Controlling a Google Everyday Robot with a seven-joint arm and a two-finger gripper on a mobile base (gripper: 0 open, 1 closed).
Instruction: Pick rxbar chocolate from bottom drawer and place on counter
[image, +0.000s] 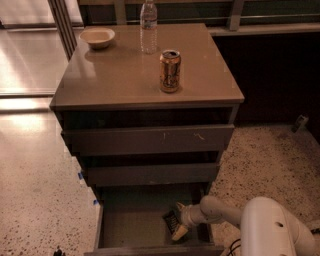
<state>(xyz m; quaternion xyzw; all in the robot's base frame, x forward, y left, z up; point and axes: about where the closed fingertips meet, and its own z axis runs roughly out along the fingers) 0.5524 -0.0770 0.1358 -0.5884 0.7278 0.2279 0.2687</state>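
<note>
Pincer is down inside the bottom drawer, at its right side, on the end of the white arm that reaches in from the lower right. It is wide open, not clamped on anything. Rxbar chocolate is the dark flat bar on the drawer floor right at the pincer's tip, touching or nearly so. It's not lifted.

Above, the middle drawer and top drawer both stick out a little, stepped over the open one. The bench on top carries an orange can near the front middle, a water bottle and a bowl at the back.

Risks, as I judge them:
- The bar is thin and flat on the floor, so the grip may skid over it or shove it toward the drawer wall.
- Lifting straight up could knock the arm on the middle drawer front, because it overhangs.
- On placing, the can stands right where a front drop would go and could get tipped.
</note>
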